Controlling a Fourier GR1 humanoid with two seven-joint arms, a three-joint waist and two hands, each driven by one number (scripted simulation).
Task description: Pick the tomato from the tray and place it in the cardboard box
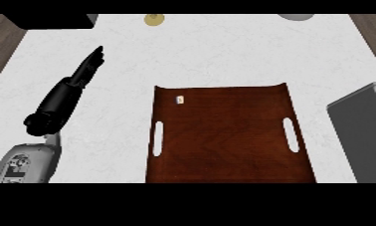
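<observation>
Counting what you have in front of you: one brown wooden tray (224, 135) lies flat on the white bench (213, 51), filling the lower middle of the head view, with two white slot handles, one along each of its side edges, and one small pale tag near its upper left corner. You cannot see a tomato on the tray or anywhere else on the bench, so its place cannot be told. One small yellowish round thing (153, 19) sits near the far edge of the bench, left of centre. One pale grey rounded object (296, 16) is cut off at the far edge toward the right. One dark grey flat slab (357, 135) enters from the right edge, just beside the tray but apart from it. One black block (51, 21) fills the far left corner. No cardboard box can be made out with certainty.

You have one robot hand in view, the left robot hand (88, 68). It shows left of the tray and well apart from it, above the bench, its fingers straight and held together, pointing toward the far edge. It holds nothing and touches none of the listed things. Your right robot hand does not show at all.
</observation>
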